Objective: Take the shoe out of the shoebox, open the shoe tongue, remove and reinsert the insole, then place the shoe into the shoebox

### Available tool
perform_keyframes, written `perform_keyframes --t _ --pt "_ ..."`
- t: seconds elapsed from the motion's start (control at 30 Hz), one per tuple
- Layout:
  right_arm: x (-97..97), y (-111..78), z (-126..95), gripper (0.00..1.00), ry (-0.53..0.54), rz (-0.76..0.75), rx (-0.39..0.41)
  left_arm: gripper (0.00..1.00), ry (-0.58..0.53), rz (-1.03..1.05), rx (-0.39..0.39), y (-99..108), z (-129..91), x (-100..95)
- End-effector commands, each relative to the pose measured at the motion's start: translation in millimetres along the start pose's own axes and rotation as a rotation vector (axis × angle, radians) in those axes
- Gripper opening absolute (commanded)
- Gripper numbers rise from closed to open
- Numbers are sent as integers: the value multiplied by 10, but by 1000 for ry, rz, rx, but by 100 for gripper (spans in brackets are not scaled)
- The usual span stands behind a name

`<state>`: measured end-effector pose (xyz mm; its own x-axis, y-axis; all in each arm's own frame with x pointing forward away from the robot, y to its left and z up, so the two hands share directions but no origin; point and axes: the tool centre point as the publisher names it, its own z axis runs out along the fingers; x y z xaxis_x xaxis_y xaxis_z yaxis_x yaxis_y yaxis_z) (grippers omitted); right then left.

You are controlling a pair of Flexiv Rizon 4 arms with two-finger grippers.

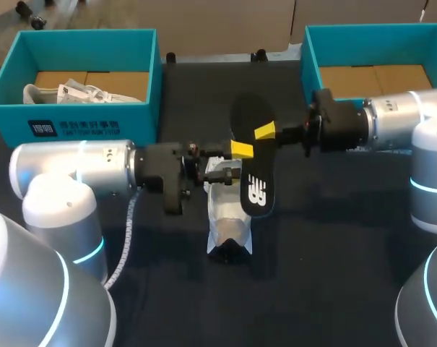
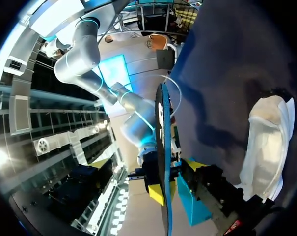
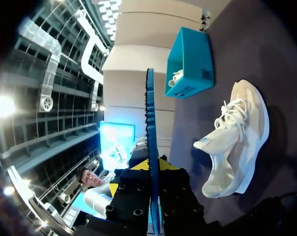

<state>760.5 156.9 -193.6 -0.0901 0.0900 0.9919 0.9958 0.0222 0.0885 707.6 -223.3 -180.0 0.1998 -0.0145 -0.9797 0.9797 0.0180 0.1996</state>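
A black insole (image 1: 254,163) hangs above the white shoe (image 1: 229,217), which lies on the dark table. My right gripper (image 1: 265,132) is shut on the insole's middle; in the right wrist view the insole (image 3: 150,118) stands edge-on, pinched between its yellow tips (image 3: 150,169), with the shoe (image 3: 236,142) beside it. My left gripper (image 1: 236,155) sits at the insole's left edge, over the shoe's opening. In the left wrist view its fingers (image 2: 175,179) stand open on either side of the thin insole (image 2: 163,147), one finger clearly apart from it. The shoe (image 2: 268,142) lies off to the side.
A teal shoebox (image 1: 81,119) at the back left holds another white shoe (image 1: 74,92). A second teal shoebox (image 1: 362,43) stands at the back right, behind my right arm. Bare dark tabletop (image 1: 312,275) lies in front of the shoe.
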Motion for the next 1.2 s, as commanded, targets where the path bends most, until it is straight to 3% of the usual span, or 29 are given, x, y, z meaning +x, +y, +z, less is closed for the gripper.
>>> perform_keyframes --t 0.03,0.27,0.83,1.2 --pt "-7 -61 -45 0 -2 2 -9 100 44 -5 3 -21 -151 -117" --pt "-68 -93 -33 0 -7 20 -8 100 178 -6 9 26 -206 -255" --pt "-180 -93 -30 0 2 43 2 100 196 -15 -24 69 -287 -331" --pt "-220 -140 -9 0 0 59 1 100 441 -70 -66 160 -469 -429"
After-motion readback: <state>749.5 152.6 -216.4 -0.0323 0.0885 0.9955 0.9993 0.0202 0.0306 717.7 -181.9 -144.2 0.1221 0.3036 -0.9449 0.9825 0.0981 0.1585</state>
